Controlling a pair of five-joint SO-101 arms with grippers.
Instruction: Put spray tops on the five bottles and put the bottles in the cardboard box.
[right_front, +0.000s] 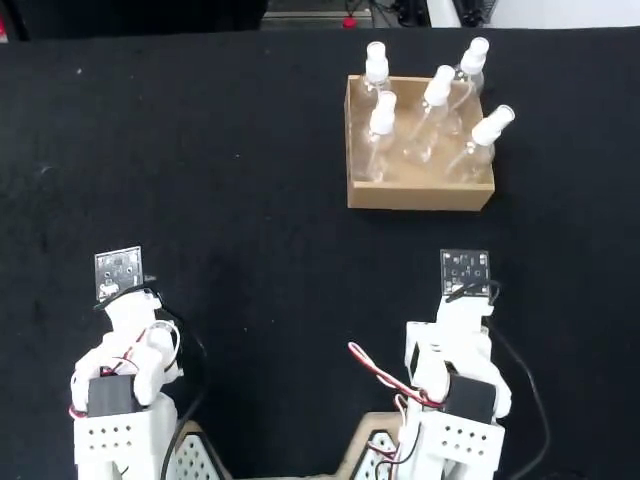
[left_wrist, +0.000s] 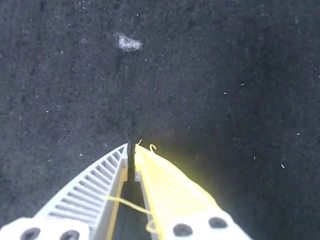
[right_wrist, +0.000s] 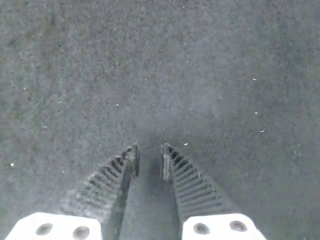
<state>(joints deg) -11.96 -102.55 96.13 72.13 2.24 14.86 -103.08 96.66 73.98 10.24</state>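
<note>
Bottles (right_front: 432, 110), five in all and made of clear plastic, sit inside the cardboard box (right_front: 420, 195), which rests on the far right part of a black cloth-covered worktop (right_front: 200, 150). Each bottle carries one of the white spray tops (right_front: 383, 100). Three bottles stand roughly upright, and the two on the box's right side lean at a tilt, their tops pointing up and outward. Judging from this, the task looks finished: all five tops are on and all five bottles are in the box, with no loose bottle or top lying on the cloth around it. Whether every top is screwed down tight cannot be told from here. Two white arms (right_front: 455, 360) sit folded at the near edge of the worktop, well apart from the box, one toward each side. The left gripper (left_wrist: 131, 150) points down at bare black cloth, its white finger and yellow finger pressed together at the tips and holding nothing; a small speck of pale lint (left_wrist: 127, 42) lies on the cloth beyond it. The right gripper (right_wrist: 150, 160) also hangs over bare cloth, its two dark ribbed fingers parted by a narrow gap, with nothing between them. No label, brand or writing can be read on the bottles or on the plain brown box.
</note>
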